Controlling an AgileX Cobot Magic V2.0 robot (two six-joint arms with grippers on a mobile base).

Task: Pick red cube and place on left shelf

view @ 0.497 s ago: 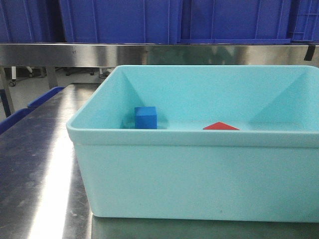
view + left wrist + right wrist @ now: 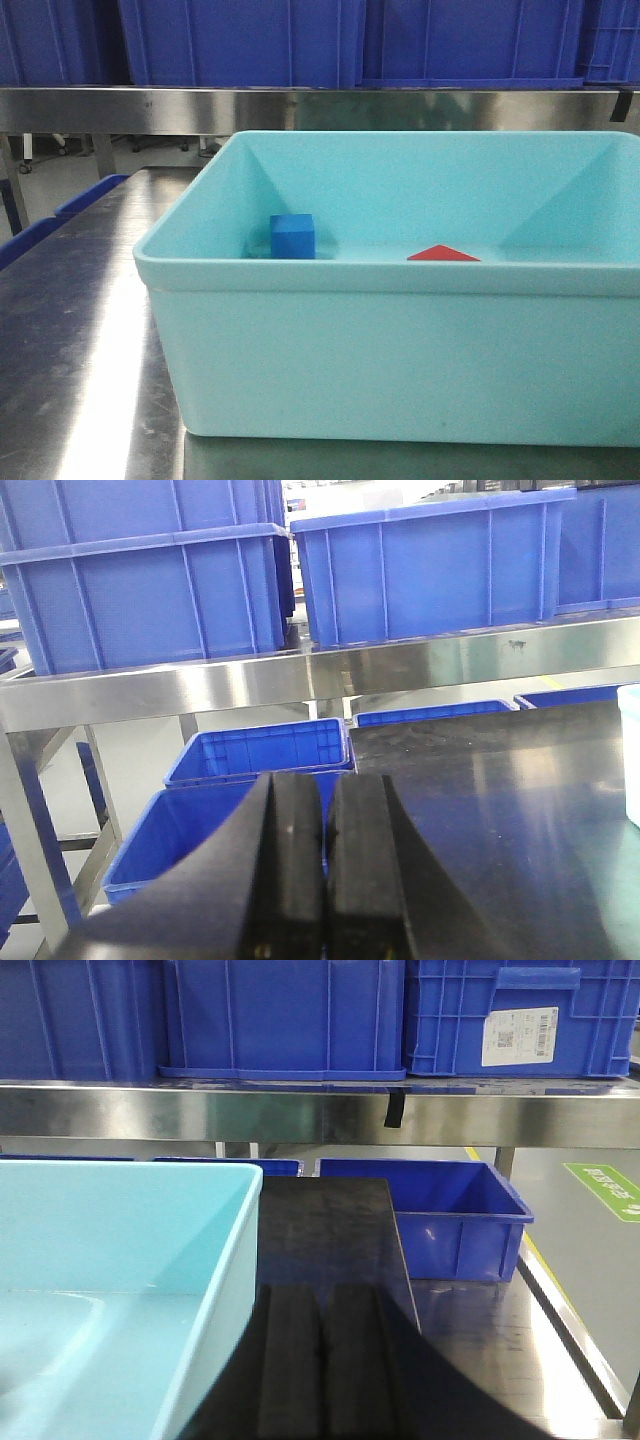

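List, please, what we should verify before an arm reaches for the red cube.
1. Red cube located: ok, inside the turquoise tub, mostly hidden behind its rim.
2. Red cube clear of the blue cube: ok, they sit apart.
3. Left gripper open: not ok, shut.
4. Right gripper open: not ok, shut.
5. Free spot on the left shelf: cannot tell; blue crates stand on it.

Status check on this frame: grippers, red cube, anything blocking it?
Left gripper shut, empty; right gripper shut, empty. Red cube on turquoise tub floor, right of blue cube, apart. Nothing over it; only tub walls to clear.
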